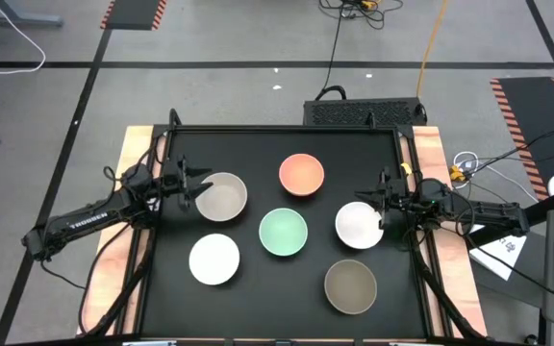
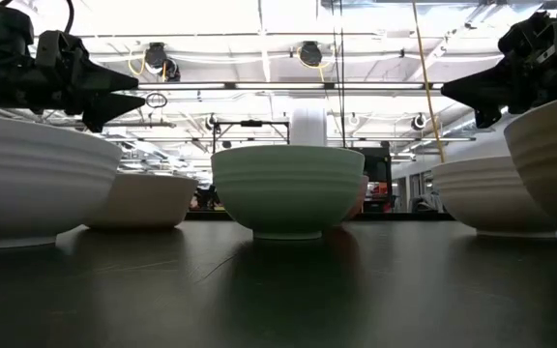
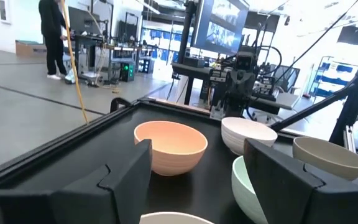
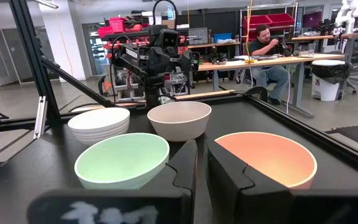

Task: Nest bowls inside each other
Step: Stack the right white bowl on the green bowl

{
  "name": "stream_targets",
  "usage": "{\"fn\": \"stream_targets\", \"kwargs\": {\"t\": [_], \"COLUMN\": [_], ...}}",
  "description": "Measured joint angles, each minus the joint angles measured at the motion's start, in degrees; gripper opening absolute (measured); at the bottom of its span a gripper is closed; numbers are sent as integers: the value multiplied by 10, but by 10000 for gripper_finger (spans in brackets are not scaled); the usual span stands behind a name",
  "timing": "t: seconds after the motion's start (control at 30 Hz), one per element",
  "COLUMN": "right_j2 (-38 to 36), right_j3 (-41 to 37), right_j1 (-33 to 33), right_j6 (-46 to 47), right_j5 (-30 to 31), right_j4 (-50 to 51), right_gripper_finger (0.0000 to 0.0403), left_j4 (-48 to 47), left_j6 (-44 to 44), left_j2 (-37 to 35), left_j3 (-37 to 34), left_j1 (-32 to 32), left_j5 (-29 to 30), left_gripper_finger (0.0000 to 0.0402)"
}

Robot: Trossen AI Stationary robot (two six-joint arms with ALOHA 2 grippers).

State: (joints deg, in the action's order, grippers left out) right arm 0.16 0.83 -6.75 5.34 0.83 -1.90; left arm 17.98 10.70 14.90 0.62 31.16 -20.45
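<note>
Six bowls stand upright and apart on the black table: beige-grey [image 1: 222, 197], coral-pink [image 1: 301, 174], mint-green [image 1: 284, 232], a white one [image 1: 359, 224] on the right, another white one [image 1: 214, 259] near the left, and olive-tan [image 1: 350, 285]. My left gripper [image 1: 188, 188] is open and hovers over the beige-grey bowl's left rim [image 3: 173, 218], clear of it in the low view [image 2: 119, 108]. My right gripper [image 1: 368, 200] is shut, its fingers almost together [image 4: 202, 168]. It hovers above the right white bowl's rim [image 2: 486, 193].
A raised dark frame [image 1: 287, 128] borders the table, with wooden strips [image 1: 429, 154] outside it on both sides. Cables run along each arm. A person sits at a desk [image 4: 269, 46] far behind the table; another stands in the room [image 3: 55, 37].
</note>
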Motion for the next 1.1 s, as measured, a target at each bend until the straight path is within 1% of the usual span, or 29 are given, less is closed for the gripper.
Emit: {"fn": "stream_targets", "kwargs": {"t": [0.3,0.6,1.1], "right_j2": [0,0,0], "right_j3": [0,0,0], "right_j1": [0,0,0], "right_j6": [0,1,1], "right_j5": [0,1,6], "right_j4": [-1,-20,-21], "right_gripper_finger": [20,20,20], "left_j4": [1,1,1], "left_j6": [4,78,78], "left_j2": [0,0,0], "left_j3": [0,0,0], "left_j1": [0,0,0], "left_j5": [0,-1,-3], "left_gripper_finger": [253,253,253]}}
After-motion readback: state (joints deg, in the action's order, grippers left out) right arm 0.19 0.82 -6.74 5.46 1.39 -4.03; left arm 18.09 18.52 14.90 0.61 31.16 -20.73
